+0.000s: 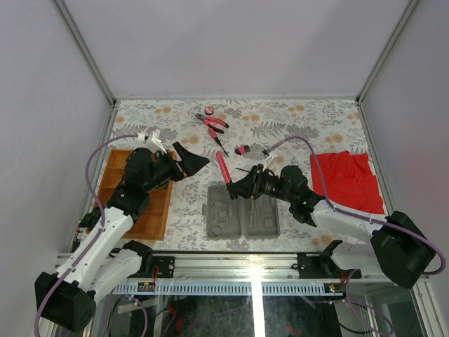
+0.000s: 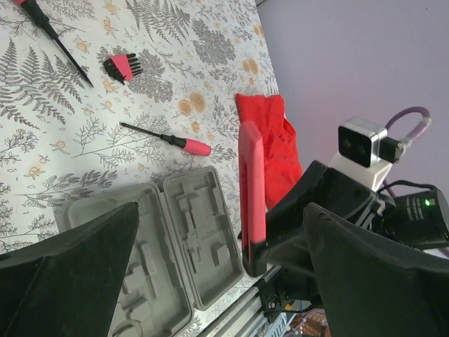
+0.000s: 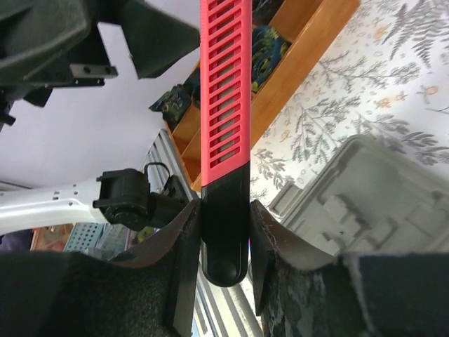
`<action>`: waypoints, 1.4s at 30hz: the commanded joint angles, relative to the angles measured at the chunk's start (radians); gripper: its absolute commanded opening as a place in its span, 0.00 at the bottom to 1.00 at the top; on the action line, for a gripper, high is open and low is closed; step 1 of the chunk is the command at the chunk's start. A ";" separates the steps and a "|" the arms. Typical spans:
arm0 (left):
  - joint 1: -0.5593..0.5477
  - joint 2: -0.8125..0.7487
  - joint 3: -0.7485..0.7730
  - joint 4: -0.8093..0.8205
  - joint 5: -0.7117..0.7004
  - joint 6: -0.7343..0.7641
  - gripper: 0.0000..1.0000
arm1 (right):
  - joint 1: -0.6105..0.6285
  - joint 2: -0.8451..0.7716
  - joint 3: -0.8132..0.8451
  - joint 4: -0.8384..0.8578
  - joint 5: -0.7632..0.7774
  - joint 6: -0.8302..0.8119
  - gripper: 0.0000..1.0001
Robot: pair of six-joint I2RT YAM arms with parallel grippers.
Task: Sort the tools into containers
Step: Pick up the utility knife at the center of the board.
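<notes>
near the grey case (image 1: pixel 242 210), right tool (image 3: pixel 224 235) clamps a pink-red bar (image 3: pixel 224 84) — left tool (image 2: pixel 217 277) spread apart.

White arms (image 1: pixel 105 235), black pincers (image 1: pixel 191 162), purple cables (image 1: pixel 91 172).

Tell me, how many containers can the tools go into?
2. A grey plastic case lies open in the near middle; a wooden tray sits at the left, partly under the left arm. None seems hidden.
</notes>
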 commanded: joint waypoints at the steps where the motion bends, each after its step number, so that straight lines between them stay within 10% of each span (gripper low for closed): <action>1: -0.015 0.027 -0.003 0.085 0.009 -0.002 0.97 | 0.086 0.001 0.056 0.038 0.078 -0.021 0.00; 21: -0.079 0.091 -0.025 0.136 0.024 -0.002 0.77 | 0.395 0.030 0.233 -0.377 0.738 -0.332 0.00; 42: -0.079 0.106 -0.067 0.241 0.116 -0.043 0.56 | 0.556 0.104 0.337 -0.420 1.037 -0.498 0.00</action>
